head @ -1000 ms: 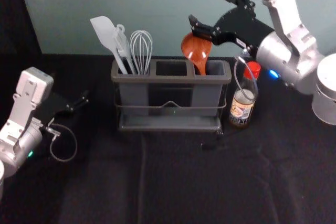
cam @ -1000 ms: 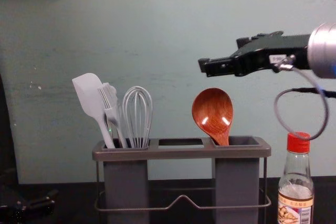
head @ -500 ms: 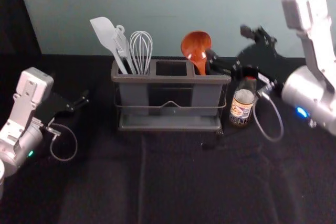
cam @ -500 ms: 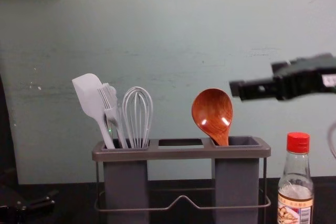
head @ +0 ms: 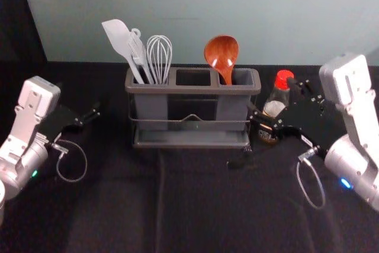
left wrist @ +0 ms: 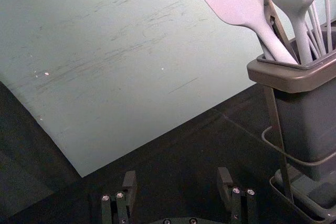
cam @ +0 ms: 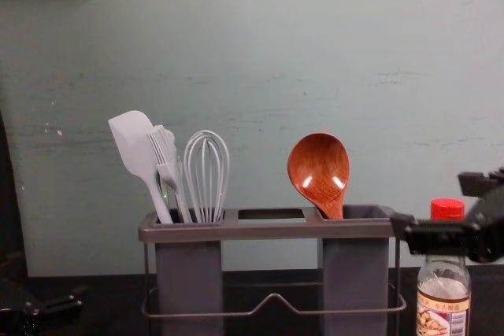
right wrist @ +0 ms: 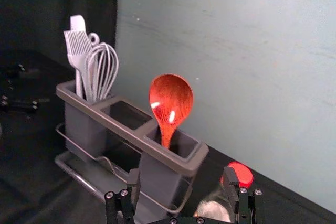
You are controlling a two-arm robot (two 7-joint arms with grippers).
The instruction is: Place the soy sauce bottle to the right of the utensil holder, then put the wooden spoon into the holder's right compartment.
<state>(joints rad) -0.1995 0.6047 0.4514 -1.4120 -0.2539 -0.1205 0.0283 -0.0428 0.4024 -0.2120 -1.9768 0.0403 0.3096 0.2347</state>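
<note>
- Wooden spoon (head: 221,51) in right compartment (head: 243,77) of utensil holder (head: 177,90); soy sauce bottle (head: 284,79) off its right end.
- Right gripper (right wrist: 181,179) open near bottle: withdraw gently toward table's (head: 195,205) front right corner.
- Left gripper (left wrist: 177,176) open, left edge.

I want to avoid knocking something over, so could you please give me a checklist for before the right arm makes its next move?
1. Wooden spoon in the holder's right compartment: ok, bowl above the rim.
2. Soy sauce bottle upright, right of the utensil holder: ok.
3. Right gripper free of the spoon: ok, jaws apart and away from it.
4. Right gripper well away from the bottle: not ok, it crosses in front in the head view.
5. No contact between them: cannot tell.
6. Left gripper out of the way: ok, left of the holder, jaws apart.
</note>
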